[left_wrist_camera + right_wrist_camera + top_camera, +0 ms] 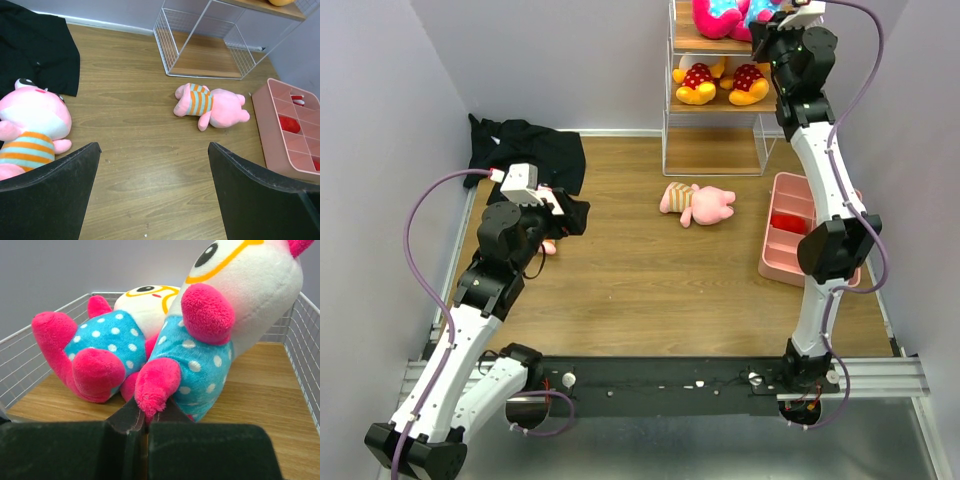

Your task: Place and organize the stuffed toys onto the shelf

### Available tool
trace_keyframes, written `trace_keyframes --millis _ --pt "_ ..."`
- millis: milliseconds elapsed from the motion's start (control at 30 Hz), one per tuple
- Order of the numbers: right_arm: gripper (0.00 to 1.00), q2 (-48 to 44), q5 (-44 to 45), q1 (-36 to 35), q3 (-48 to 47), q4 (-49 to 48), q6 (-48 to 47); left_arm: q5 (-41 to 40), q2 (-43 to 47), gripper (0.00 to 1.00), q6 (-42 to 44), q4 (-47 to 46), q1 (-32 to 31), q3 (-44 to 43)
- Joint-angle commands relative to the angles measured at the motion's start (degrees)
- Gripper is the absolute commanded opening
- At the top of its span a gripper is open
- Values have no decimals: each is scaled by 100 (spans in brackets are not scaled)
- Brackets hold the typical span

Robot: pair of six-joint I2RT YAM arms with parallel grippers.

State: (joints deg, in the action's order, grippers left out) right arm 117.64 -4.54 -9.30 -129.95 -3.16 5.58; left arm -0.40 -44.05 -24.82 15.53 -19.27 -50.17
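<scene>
Where the right gripper stood: at the top board of the shelf, jaws closed tight on a magenta foot of the nearer blue-dressed toy.
Held toy: it stood tilted against its twin, which lay on its back beside it. If plush had snagged between the jaws at release, a pull-back could have dragged it off the board's front edge.
Twin: it touched the held one, so any tug would likely have shifted both.
Yellow toys: both sat on the middle board, looking steady.
Left gripper: jaws were wide apart with nothing between them, well above the table.
Near striped toy: it lay just beside the left finger, head against the black cloth; a grab there might have caught cloth too.
Far striped toy: it lay alone between the shelf and the pink tray, a long reach for either arm.
</scene>
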Motion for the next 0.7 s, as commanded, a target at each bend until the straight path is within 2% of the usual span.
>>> trace_keyframes --millis 0,100,167,267,300,333,367,400,433,500,667 --pt "1 -40 -1065 130 181 -695 338 23 11 99 82 -112 -33 51" --pt "1 -179 -1636 235 513 -1107 592 40 2 99 74 -120 -33 51" --pt "1 -347 -1603 244 925 -1309 733 40 -24 99 74 -112 -25 43" --pt "1 -593 -955 236 1042 -848 917 40 -59 99 65 -112 -24 34" --pt "1 -628 -396 244 1016 -662 962 40 -60 99 65 -120 -16 34" --pt "3 -690 -225 253 1016 -503 988 40 -60 99 65 -129 -16 34" --pt "10 -708 -101 297 1024 -249 1015 32 -51 99 65 -120 -16 34" --pt "28 -734 48 323 1068 -168 1050 40 -42 99 74 -129 -16 43" --pt "33 -760 58 350 1094 -107 1076 40 -33 99 56 -120 -7 43" --pt "42 -787 58 464 1147 -27 1120 40 -24 99 56 -120 -16 60" --pt "48 -857 154 578 1042 140 1164 40 -51 99 56 -120 -7 51"
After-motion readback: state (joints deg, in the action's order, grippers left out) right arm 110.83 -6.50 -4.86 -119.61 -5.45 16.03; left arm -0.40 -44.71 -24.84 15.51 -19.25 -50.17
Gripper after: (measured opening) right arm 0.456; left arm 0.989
